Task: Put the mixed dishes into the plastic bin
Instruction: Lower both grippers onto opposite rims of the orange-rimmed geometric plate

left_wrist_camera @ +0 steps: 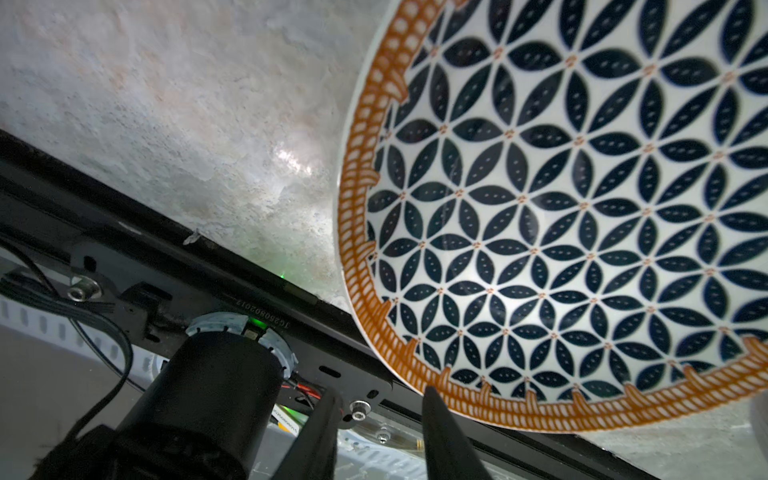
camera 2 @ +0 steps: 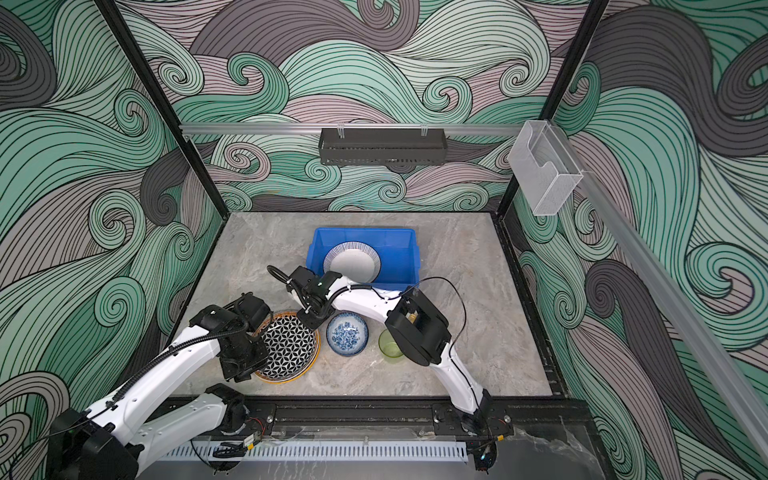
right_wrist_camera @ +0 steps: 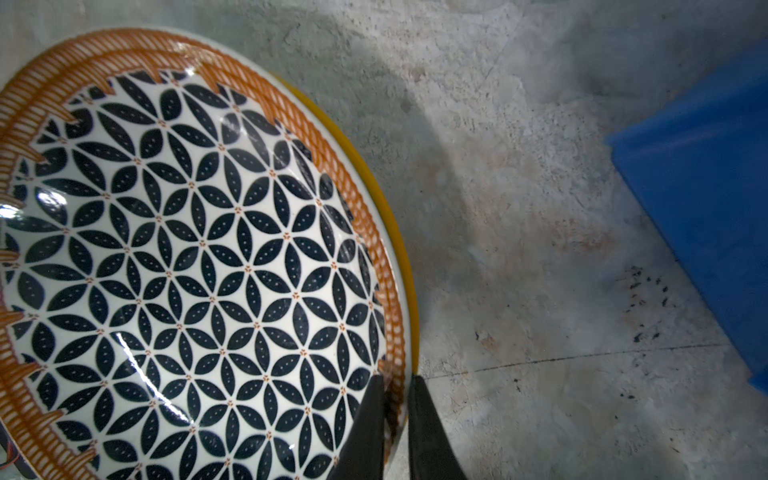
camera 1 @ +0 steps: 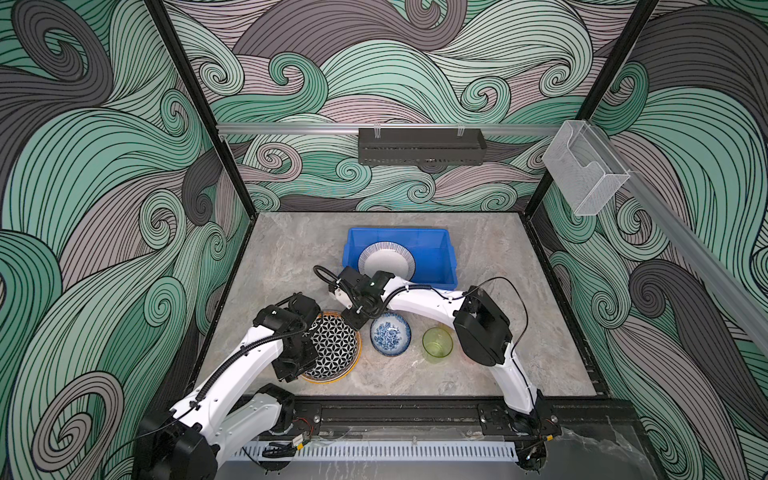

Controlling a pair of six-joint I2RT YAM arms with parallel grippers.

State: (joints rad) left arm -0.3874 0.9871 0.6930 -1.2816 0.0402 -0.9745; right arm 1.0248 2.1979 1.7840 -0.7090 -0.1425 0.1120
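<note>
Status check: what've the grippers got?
Right gripper shut on rim of black-and-white star-patterned plate; left gripper open beside its rim. Striped-rim plate in blue plastic bin. Blue-floral bowl, green translucent cup on table, aside.

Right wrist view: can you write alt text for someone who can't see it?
The right tool pinches the orange rim of a plate with a dark star pattern, over a grey stone table. A corner of the blue bin shows at the edge.

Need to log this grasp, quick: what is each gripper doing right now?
Left gripper: open, holding nothing.
Right gripper: jaws closed on the star plate, at its rim.
</note>
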